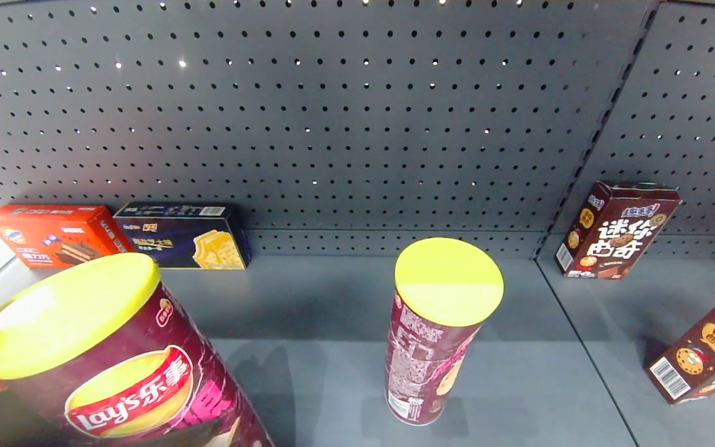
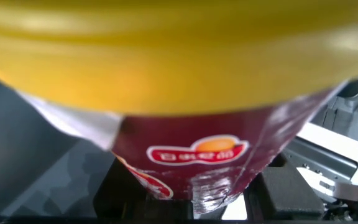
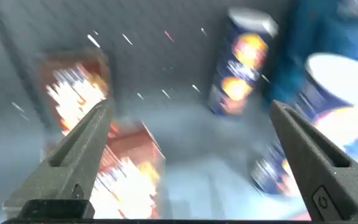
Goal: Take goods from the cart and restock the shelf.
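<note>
- Head view: a grey shelf (image 1: 308,310) with a pegboard back. Near its front left corner rises the held can (image 1: 115,360), a tall maroon crisp tube with a yellow plastic lid, tilted so the lid leans toward the left edge. Its foot runs past the lower edge, so the grip on it is hidden here.
- At the middle of the shelf a standing can (image 1: 432,335) of the same kind stands upright, well apart from the held one.
- At the back left corner lie a red box (image 1: 53,234) and, touching it, a dark blue box (image 1: 184,234). On the next bay to the right, a brown box (image 1: 615,230) leans at the back and a second brown box (image 1: 705,354) is cut off by the right edge.
- Judgement on handling: the tube is probably light and stiff along its length, but its thin wall could dent under a hard squeeze. The glossy wrap looks slippery and the lid could pop off, so the lower to middle body is the place to hold. Tall and narrow, it would tip easily when set down.
- Left wrist view: the left tool (image 2: 194,198) is clamped on the held can, with dark pads against both sides of the lower body. The yellow lid hides whatever lies beyond it.
- Right wrist view: the right tool (image 3: 191,109) has its two grey fingers wide apart with nothing between them. Beyond are reddish boxes and blue cylinders on grey shelving. I cannot tell which goods these are.
</note>
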